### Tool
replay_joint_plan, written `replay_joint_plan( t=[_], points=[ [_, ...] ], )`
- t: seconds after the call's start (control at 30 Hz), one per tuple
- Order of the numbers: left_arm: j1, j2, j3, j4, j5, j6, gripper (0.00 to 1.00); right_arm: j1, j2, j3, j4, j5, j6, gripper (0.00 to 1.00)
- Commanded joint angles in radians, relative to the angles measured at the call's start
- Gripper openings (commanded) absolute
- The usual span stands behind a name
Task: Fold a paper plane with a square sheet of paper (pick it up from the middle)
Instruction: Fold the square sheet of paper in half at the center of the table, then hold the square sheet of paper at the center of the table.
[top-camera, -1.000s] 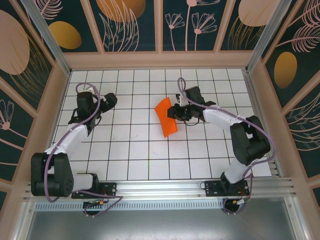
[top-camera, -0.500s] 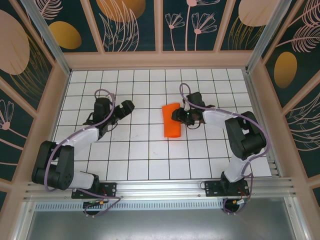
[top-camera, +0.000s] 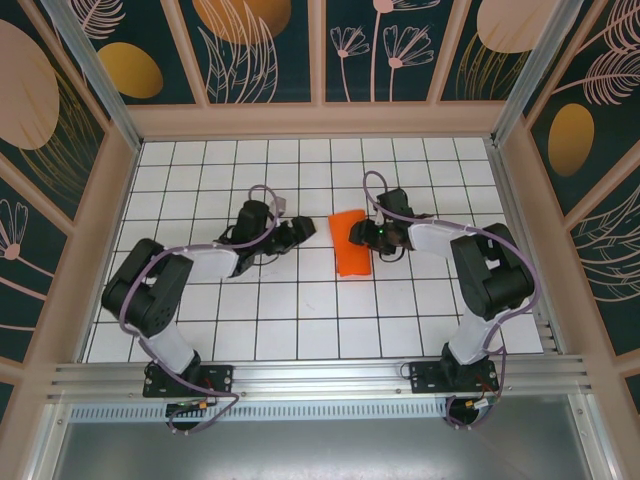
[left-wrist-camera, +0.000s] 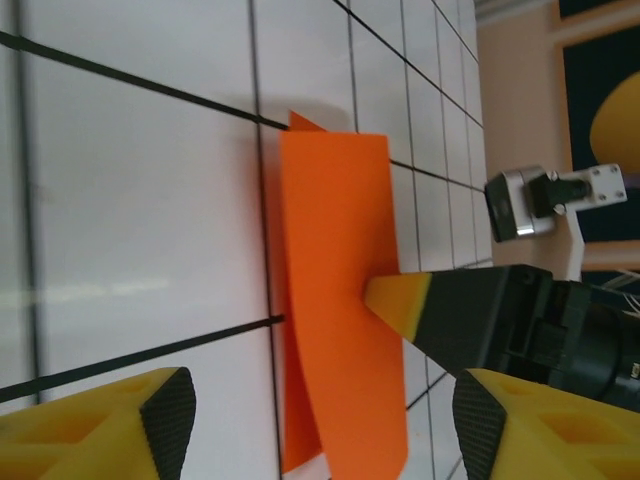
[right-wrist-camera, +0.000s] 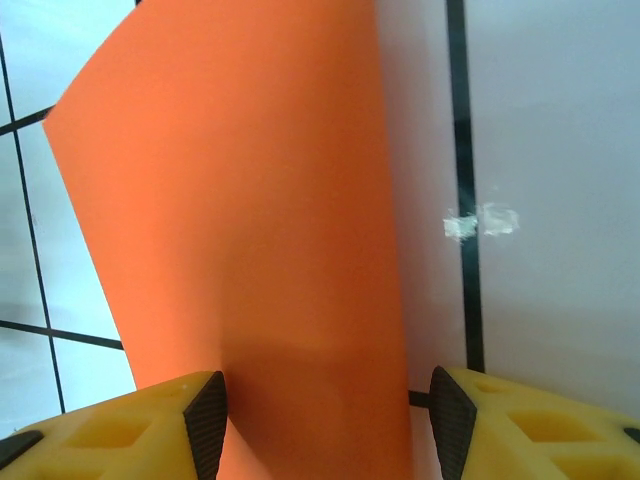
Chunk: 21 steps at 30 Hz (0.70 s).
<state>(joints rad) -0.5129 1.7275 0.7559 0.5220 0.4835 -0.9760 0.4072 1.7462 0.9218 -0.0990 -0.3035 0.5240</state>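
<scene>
**Squarely mid-table: folded orange sheet between two arms**

The square sheet of paper (top-camera: 351, 243) lies doubled over on the gridded table (top-camera: 300, 310), with open tiles all round. The right gripper (top-camera: 368, 236), jaws spread wide, presses its right side (one yellow fingertip (left-wrist-camera: 395, 297) on top). The left gripper (top-camera: 299, 230), equally wide, holds nothing just left of it.

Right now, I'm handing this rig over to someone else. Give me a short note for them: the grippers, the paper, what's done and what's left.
Left gripper: open, just left of the orange paper, apart from it.
Right gripper: open, at the paper's right edge; one fingertip looks to press on its top layer.
Paper: near the middle of the table, doubled over into a narrow strip, top layer bowed, edges not quite matched.
Done: a first fold, roughly.
Left: flatten that crease, then every nose and wing fold; no dart shape yet.
</scene>
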Motion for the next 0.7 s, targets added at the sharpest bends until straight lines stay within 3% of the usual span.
replay_joint_plan(
  t=[0.0, 0.4, 0.67],
  points=[
    [-0.036, 0.069, 0.052, 0.101, 0.047, -0.059, 0.67, -0.019, -0.054, -0.024, 0.05, -0.053, 0.029, 0.59],
    [-0.101, 0.207, 0.109, 0.276, 0.065, -0.16, 0.55, -0.048, -0.067, -0.049, 0.096, -0.14, 0.088, 0.59],
    [-0.114, 0.243, 0.118, 0.295, 0.067, -0.174, 0.29, -0.056, -0.07, -0.05, 0.094, -0.15, 0.102, 0.58]
  ],
)
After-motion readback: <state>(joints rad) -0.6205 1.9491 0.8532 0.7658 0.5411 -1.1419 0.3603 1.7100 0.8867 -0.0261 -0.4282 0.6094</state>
